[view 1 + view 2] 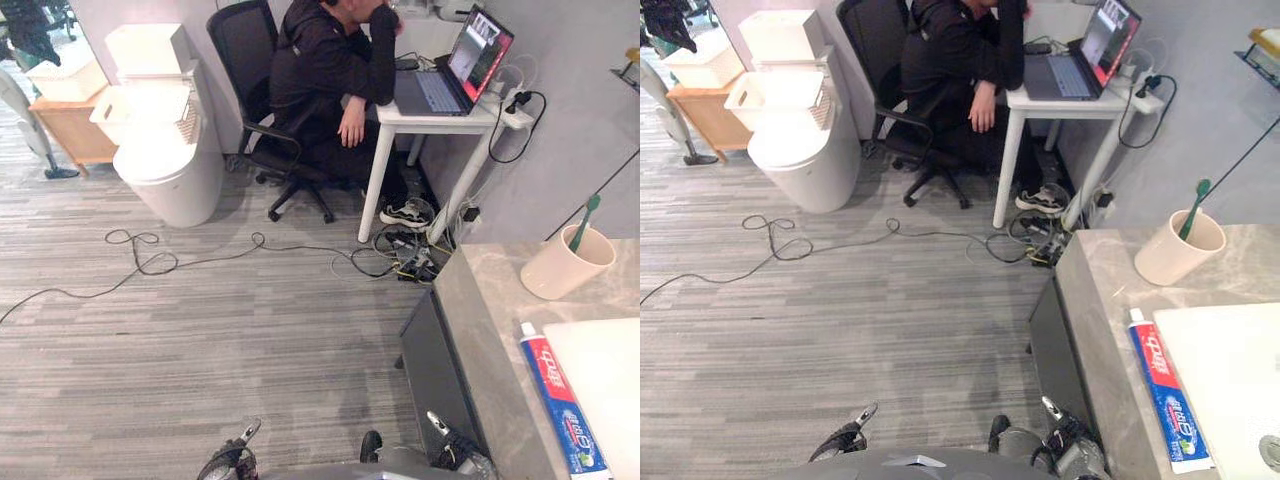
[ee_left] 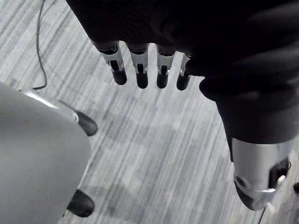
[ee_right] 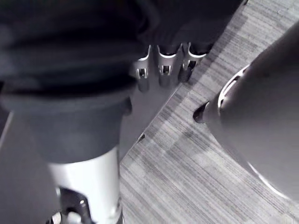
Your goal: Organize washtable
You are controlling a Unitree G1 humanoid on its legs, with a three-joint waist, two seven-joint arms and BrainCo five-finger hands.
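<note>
Hanging low over the striped grey floor (image 1: 200,330), the left hand (image 2: 141,70) keeps its fingers straight and side by side, holding nothing. The right hand (image 3: 163,70) hangs beside the dark side panel of the washtable (image 1: 490,310), its fingers likewise straight and empty. On the marble top, a cream cup (image 1: 560,268) stands near the far edge with a green toothbrush (image 1: 583,222) leaning inside it. A toothpaste tube (image 1: 562,405) lies flat, just beside the white basin (image 1: 605,380). Well apart, across the room, a person (image 1: 320,80) sits in a black chair (image 1: 240,50) at a white desk (image 1: 440,118) with an open laptop (image 1: 455,70).
</note>
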